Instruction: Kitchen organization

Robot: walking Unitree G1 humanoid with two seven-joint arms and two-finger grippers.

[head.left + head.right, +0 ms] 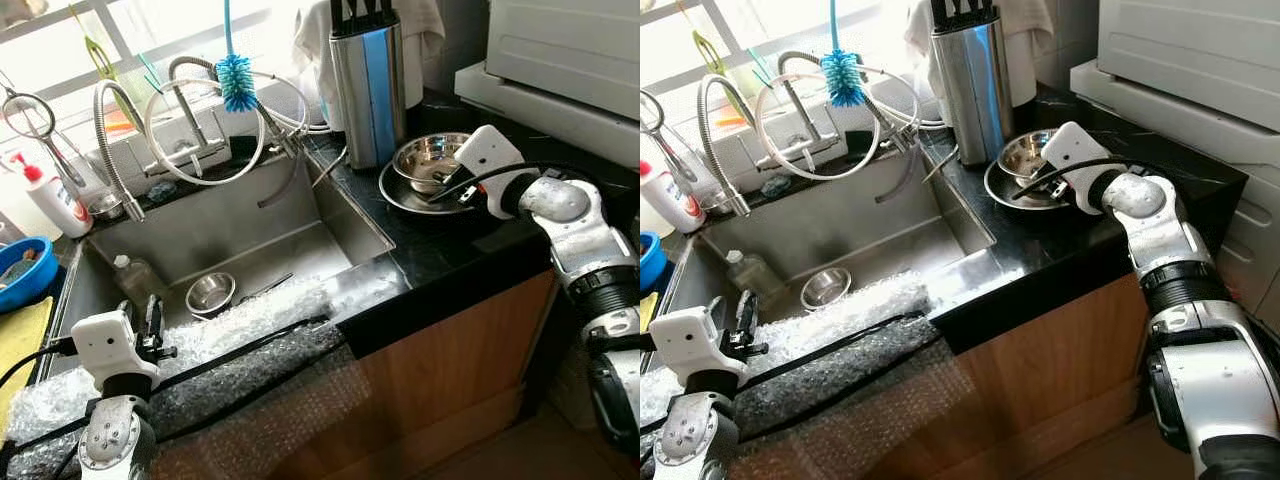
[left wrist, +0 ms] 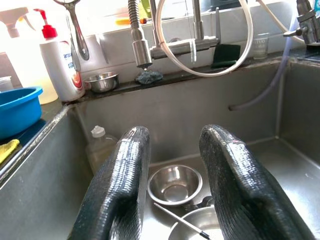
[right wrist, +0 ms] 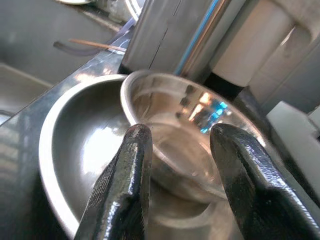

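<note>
A small steel bowl [image 1: 430, 155] sits tilted inside a wider steel dish [image 1: 400, 197] on the black counter [image 1: 470, 250], right of the sink [image 1: 240, 225]. My right gripper [image 3: 181, 134] is open just in front of the small bowl [image 3: 185, 135], fingers level with its near rim, holding nothing. Another small steel bowl [image 1: 210, 292] lies on the sink floor, with a second bowl [image 2: 200, 225] and a thin stick beside it. My left gripper [image 2: 175, 135] hangs open above the sink's front edge, pointing at that bowl [image 2: 175, 184].
Bubble wrap [image 1: 230, 340] covers the sink's front edge. A plastic bottle [image 1: 135, 278] lies in the sink. The knife block [image 1: 368, 85] stands behind the bowls. Faucet hoses [image 1: 115, 150], a blue brush [image 1: 237, 80], a soap bottle [image 1: 50, 195] and a blue basin [image 1: 25, 270] line the back and left.
</note>
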